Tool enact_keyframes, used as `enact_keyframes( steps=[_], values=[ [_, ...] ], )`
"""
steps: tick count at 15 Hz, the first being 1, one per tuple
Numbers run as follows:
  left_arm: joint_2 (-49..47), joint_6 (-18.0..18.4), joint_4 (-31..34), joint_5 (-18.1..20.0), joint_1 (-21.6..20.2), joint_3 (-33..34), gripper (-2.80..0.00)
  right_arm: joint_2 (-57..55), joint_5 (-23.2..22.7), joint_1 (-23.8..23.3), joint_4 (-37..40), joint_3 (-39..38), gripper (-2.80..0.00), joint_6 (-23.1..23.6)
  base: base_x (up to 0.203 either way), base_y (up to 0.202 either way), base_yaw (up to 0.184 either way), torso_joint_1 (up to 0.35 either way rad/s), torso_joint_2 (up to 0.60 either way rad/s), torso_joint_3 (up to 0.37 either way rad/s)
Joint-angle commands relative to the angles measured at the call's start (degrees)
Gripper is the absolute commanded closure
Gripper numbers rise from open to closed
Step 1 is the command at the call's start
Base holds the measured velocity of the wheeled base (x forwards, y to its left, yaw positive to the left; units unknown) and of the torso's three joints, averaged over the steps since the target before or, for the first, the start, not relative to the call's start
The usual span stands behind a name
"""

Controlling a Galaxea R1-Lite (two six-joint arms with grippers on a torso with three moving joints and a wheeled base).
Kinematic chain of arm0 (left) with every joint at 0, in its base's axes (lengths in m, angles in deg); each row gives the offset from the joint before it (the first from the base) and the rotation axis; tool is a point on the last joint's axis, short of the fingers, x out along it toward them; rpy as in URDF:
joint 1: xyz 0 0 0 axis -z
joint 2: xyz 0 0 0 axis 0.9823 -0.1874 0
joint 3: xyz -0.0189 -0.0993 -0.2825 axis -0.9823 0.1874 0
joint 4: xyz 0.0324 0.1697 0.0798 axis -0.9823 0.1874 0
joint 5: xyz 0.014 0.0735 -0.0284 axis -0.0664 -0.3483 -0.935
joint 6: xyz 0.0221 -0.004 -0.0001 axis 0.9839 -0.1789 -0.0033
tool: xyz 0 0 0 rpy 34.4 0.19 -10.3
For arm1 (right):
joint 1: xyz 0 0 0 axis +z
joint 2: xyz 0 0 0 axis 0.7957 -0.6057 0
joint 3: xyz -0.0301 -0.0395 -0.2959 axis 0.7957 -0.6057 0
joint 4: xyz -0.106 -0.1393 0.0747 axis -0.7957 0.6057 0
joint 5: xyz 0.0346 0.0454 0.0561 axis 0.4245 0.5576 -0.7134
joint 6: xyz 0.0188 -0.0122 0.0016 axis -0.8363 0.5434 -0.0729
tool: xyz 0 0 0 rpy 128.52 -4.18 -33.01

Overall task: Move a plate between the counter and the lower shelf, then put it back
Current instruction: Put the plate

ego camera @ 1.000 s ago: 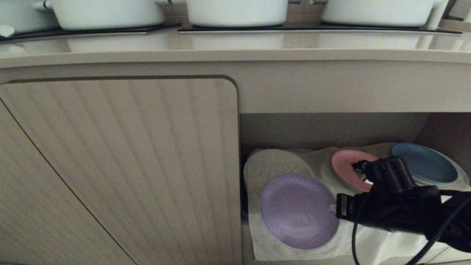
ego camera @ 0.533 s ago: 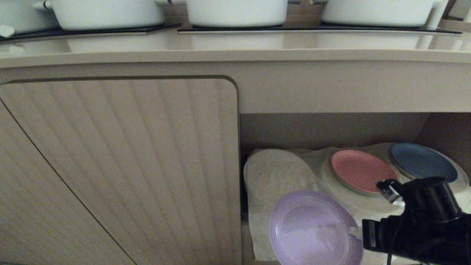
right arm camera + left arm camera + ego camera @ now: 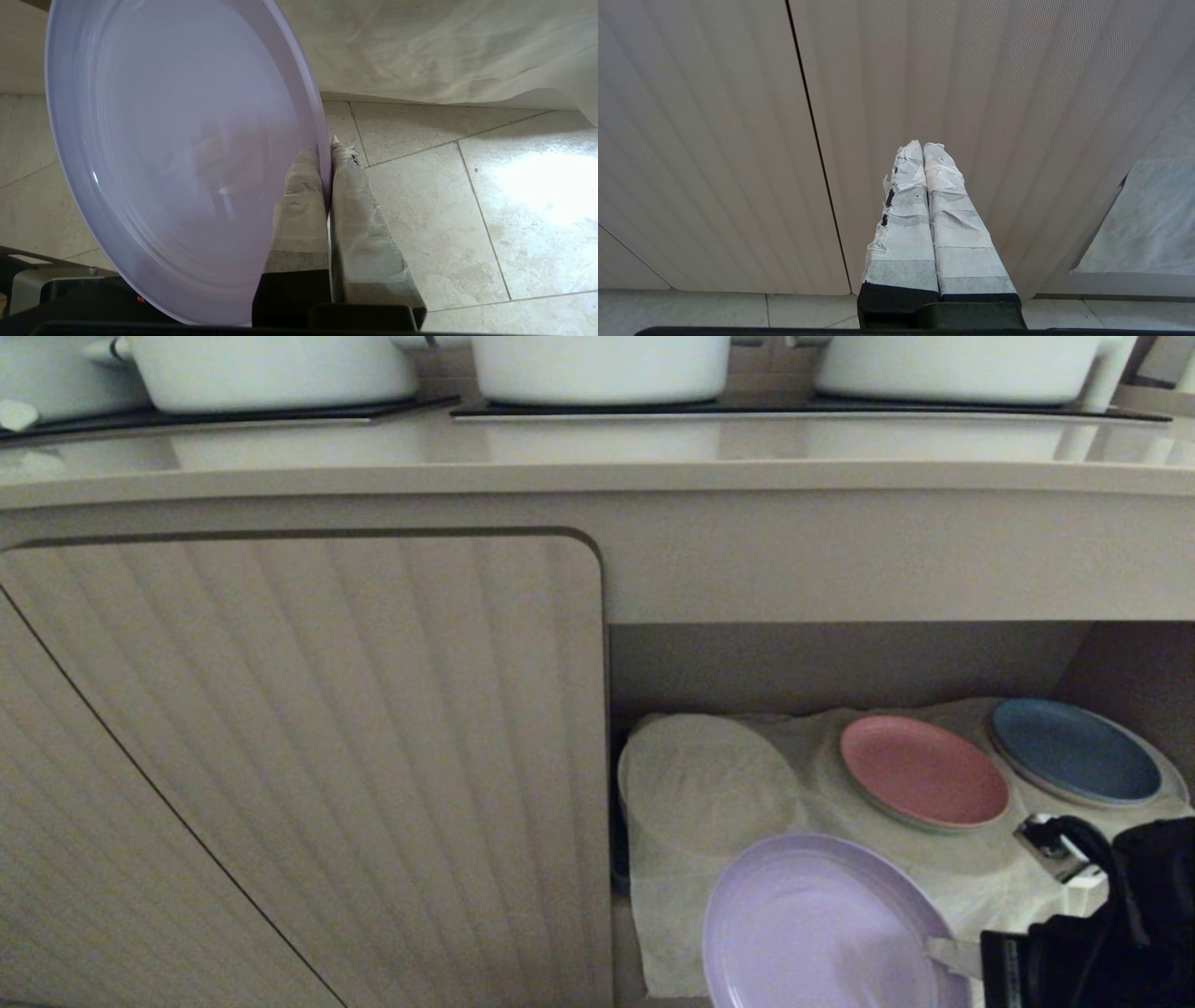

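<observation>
Since the earlier frame your right gripper (image 3: 327, 163) has drawn the plate (image 3: 822, 924) out past the lower shelf's (image 3: 709, 784) front edge; clenched on its rim. You must lift it: the counter (image 3: 597, 453) lies above; left gripper (image 3: 924, 154) closed, empty, farther off.

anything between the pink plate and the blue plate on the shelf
No object: in the head view only white cloth lies between the pink plate and the blue plate.

Three plates, four pots

One lilac plate (image 3: 822, 933), one pink plate (image 3: 922, 771), one blue plate (image 3: 1074, 750); four white pots (image 3: 597, 364) above.
</observation>
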Motion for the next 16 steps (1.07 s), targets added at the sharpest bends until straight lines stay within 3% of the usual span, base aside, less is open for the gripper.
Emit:
enact_keyframes(
  steps=[1, 7, 16],
  values=[
    [-0.1, 0.0, 0.0, 0.0, 0.0, 0.0, 0.00, 3.5, 0.1, -0.2, 2.3, -0.1, 0.00, -0.1, 0.000, 0.000, 0.000, 0.000, 0.00, 0.000],
    [-0.1, 0.0, 0.0, 0.0, 0.0, 0.0, 0.00, 10.6, 0.7, -2.0, 20.4, 0.5, 0.00, -0.4, 0.000, 0.000, 0.000, 0.000, 0.00, 0.000],
    [-0.1, 0.0, 0.0, 0.0, 0.0, 0.0, 0.00, 12.1, 0.6, -4.2, 22.6, -1.7, 0.00, -4.7, 0.000, 0.000, 0.000, 0.000, 0.00, 0.000]
  ],
)
